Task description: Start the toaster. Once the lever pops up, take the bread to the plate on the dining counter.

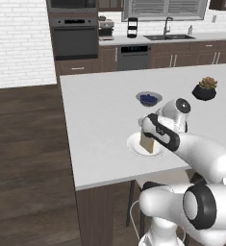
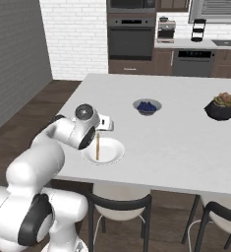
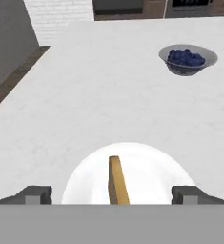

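Tool (image 3: 112,194) jaws spread wide, flanking upright bread (image 3: 116,181) untouched.

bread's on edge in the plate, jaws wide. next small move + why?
Probably lift the gripper straight up and clear. The bread stands on edge on the plate on the dining counter, and in the hand view the fingertips sit well apart from the slice on both sides, so it looks released. A sideways exit could topple it.

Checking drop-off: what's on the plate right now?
The bread stands on edge on the white plate, between the wide-open fingers of the gripper, neither touching it. The bread's bottom edge, where it meets the plate, is visible in the right base view.
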Available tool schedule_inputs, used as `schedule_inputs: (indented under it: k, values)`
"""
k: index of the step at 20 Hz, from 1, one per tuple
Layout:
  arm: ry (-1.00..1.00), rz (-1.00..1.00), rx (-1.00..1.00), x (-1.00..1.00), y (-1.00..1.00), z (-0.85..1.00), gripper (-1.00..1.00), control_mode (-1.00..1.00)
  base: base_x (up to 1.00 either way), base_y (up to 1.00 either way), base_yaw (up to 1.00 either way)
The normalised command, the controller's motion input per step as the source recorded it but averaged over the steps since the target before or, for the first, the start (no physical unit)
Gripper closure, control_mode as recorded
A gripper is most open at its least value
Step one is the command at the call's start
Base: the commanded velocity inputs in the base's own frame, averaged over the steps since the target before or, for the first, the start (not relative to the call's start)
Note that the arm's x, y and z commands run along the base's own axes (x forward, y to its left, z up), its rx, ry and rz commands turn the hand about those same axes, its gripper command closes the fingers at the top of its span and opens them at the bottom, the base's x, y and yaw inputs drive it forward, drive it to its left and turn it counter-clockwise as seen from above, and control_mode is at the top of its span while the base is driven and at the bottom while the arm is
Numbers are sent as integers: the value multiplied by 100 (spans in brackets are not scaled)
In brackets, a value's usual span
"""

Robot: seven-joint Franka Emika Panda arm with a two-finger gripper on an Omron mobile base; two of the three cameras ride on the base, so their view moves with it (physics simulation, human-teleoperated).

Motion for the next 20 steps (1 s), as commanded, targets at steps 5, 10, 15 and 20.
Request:
schedule_inputs:
  k: [5, 10, 15, 20]
  values:
    - [20, -13, -9, -55, 30, 64, -100, -100, 0, 0, 0]
    - [22, -11, -2, -55, 7, 76, -100, -100, 0, 0, 0]
    - [11, -4, 0, -100, 0, 43, -100, -100, 0, 0, 0]
    - [0, 0, 0, -100, 7, 19, -100, -100, 0, 0, 0]
